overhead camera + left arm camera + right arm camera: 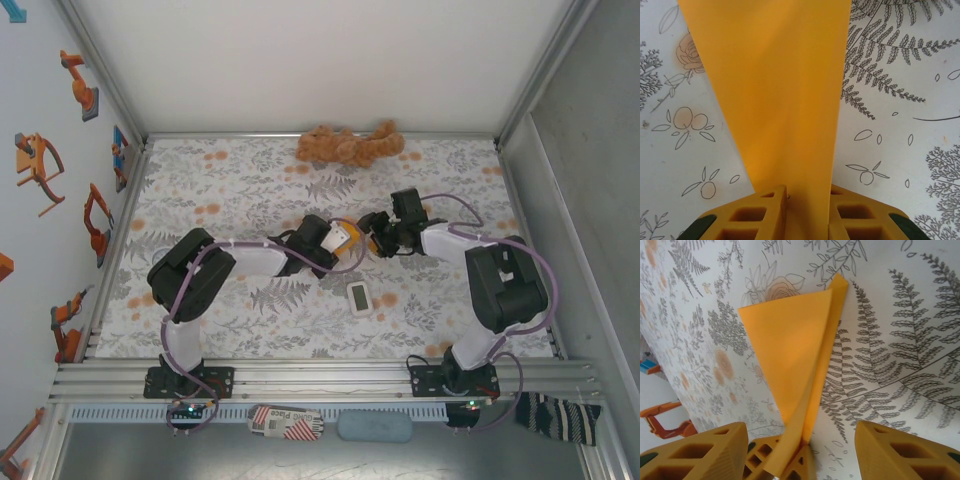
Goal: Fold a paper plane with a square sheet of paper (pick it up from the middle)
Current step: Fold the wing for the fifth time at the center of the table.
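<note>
The orange sheet of paper is folded into a pointed, dart-like paper plane shape with a long crease down one side. It rests on the floral table. My left gripper is shut on its narrow end, and the sheet fans out ahead of the yellow fingers. In the top view the paper sits mid-table between the two grippers. My right gripper is open. Its two yellow fingers stand wide on either side of the paper and of the left gripper's tips, without touching the sheet.
A small white rectangular device lies on the table just in front of the grippers. A brown plush toy lies at the back edge. Metal frame rails and walls bound the floral tablecloth on all sides.
</note>
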`<state>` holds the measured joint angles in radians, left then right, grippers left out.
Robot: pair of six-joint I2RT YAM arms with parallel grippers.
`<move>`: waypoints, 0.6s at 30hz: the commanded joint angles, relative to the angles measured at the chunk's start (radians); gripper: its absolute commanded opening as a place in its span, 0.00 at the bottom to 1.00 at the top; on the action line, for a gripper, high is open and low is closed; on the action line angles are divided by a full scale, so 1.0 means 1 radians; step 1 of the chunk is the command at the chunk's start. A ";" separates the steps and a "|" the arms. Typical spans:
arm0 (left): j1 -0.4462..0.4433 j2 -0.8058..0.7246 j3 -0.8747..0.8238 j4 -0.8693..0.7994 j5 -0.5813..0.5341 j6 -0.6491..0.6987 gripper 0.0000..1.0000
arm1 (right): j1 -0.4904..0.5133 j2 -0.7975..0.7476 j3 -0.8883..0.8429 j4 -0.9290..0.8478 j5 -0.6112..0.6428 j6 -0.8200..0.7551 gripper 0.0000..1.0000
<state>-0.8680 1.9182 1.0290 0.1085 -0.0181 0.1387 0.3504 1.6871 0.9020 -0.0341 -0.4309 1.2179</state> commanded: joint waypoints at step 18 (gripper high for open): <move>-0.064 0.019 -0.026 0.014 -0.235 0.144 0.27 | 0.047 0.127 0.076 -0.024 -0.069 0.123 0.43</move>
<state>-0.9306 1.9186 1.0187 0.1390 -0.1993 0.2420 0.3935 1.8118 0.9478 -0.0372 -0.4904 1.3289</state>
